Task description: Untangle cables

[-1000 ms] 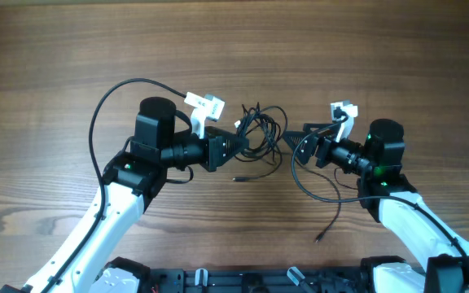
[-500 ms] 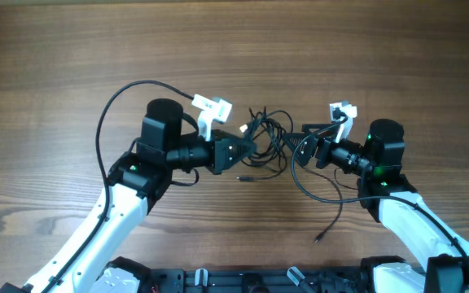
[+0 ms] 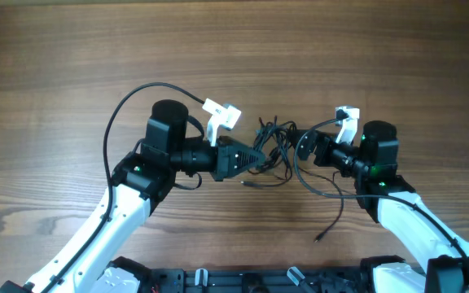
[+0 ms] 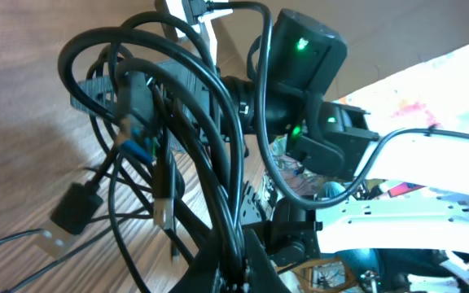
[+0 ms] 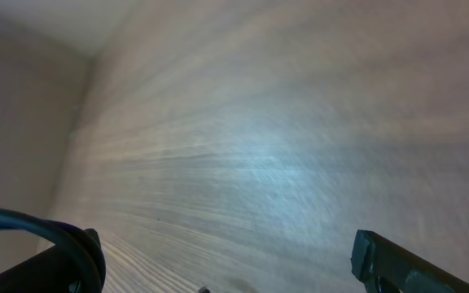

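Left tool (image 3: 259,157) is clamped shut on several strands of the cables (image 3: 277,140). In the left wrist view they run straight into its closed tips. I judge this to be an anchor hold, pinning one side so the other arm can pull loops out. The clump is mid-table between the two tools and partly hangs from that grip. I can't tell how much of it rests on the wood. One small plug (image 3: 248,181) lies on the table just below the left tool.

Right tool (image 3: 305,146) has its jaws wide apart and holds nothing. It is just beside the clump, contact unclear. Its wrist view shows bare wood between the fingers and one cord loop by the left finger. It looks staged for a grab.

A loose strand (image 3: 336,199) trails past the right arm toward the near edge.

Room: the far half of the table (image 3: 55,65) is bare, and both sides are open. The near edge is tighter because of the arm bases. I'd pull outward or away, watching the left arm's wire (image 3: 114,118).
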